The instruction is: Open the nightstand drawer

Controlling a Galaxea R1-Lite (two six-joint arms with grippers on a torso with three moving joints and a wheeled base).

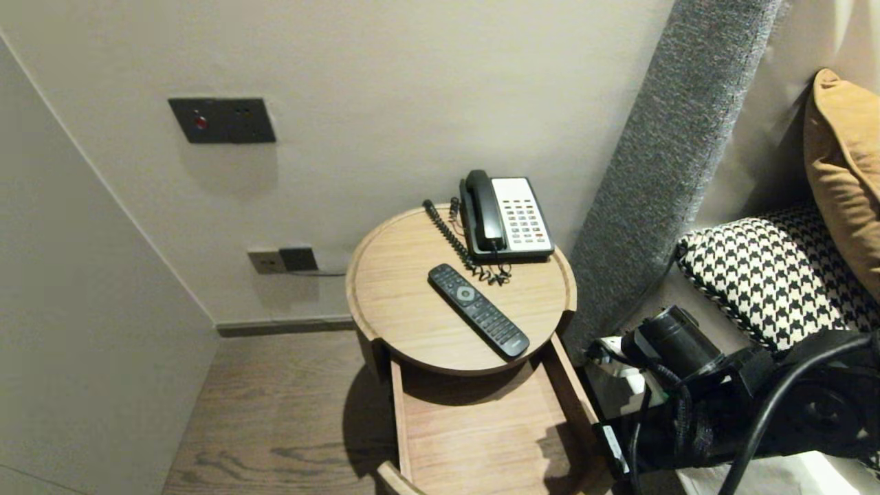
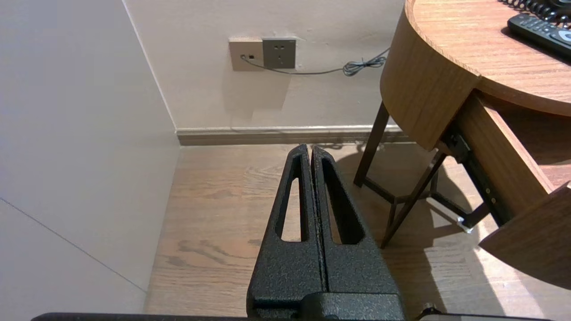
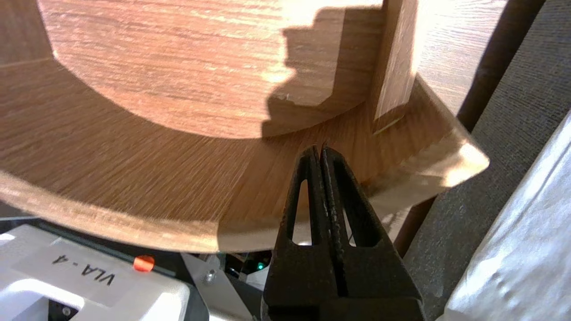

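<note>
A round wooden bedside table (image 1: 385, 289) carries a black remote (image 1: 478, 311) and a black-and-white desk phone (image 1: 507, 216) with a coiled cord. Under the top, a wooden drawer (image 1: 481, 426) stands pulled out with nothing visible in it. My right arm (image 1: 694, 392) sits low at the drawer's right side. In the right wrist view, the right gripper (image 3: 320, 149) is shut and holds nothing, its tips close to the right end of the drawer's curved front panel (image 3: 134, 178). My left gripper (image 2: 311, 149) is shut and holds nothing, parked over the floor left of the table (image 2: 424, 89).
A grey upholstered headboard (image 1: 674, 158) and a bed with a houndstooth cushion (image 1: 770, 275) and a tan pillow (image 1: 845, 172) crowd the right side. Walls close in at the back and left, with a socket (image 2: 263, 53) and cable. Wooden floor (image 1: 275, 412) lies left of the table.
</note>
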